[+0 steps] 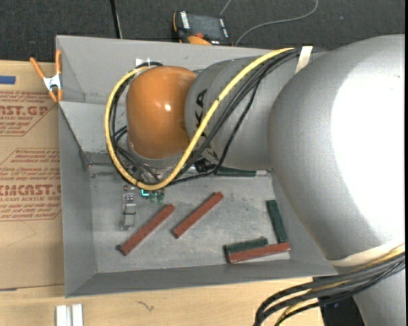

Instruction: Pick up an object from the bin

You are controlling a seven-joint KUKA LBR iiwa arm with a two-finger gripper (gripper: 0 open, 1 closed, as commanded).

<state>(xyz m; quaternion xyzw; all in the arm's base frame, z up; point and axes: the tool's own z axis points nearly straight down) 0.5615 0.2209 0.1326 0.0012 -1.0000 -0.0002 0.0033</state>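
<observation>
Tool (130,210) sits low under the arm's orange cover (160,117), over the left of the bin (78,250) floor and just beside the long red-brown stick (147,229) slanting below and right of it; can't tell how far open it is or whether it has hold of anything. Right of that lies a second red-brown stick (198,214), parallel and apart. Further right, a green stick (248,244) and a third red-brown stick (266,251) lie touching near the front wall, with a dark green stick (276,221) just above them.
</observation>
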